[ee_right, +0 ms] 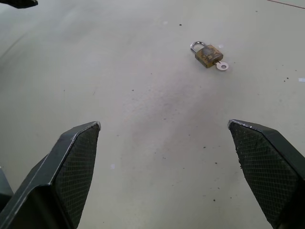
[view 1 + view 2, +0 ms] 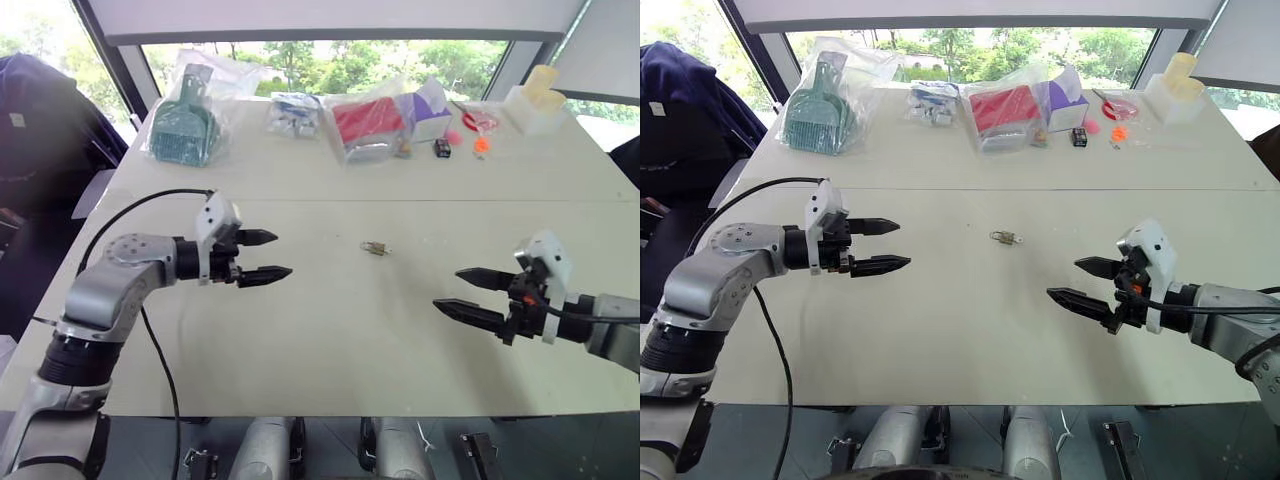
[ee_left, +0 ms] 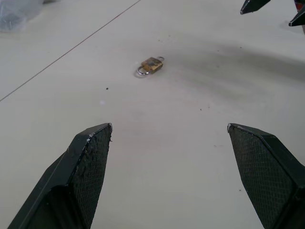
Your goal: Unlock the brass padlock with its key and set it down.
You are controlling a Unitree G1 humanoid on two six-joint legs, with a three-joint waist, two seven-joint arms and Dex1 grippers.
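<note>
My left fingers (image 2: 268, 255) are standing apart over the counter (image 2: 300, 340); the brass padlock (image 2: 374, 248), key (image 1: 222, 66) seated, is lying between them and my right fingers (image 2: 468, 294), also apart. Tiny, it risks skidding when pinched. Far-edge bags are holding a green dustpan (image 2: 188, 128) and a red box (image 2: 366, 120).

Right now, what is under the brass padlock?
Only the bare white table; the brass padlock lies flat on it, key sticking out. The patch beneath its body is hidden.
</note>
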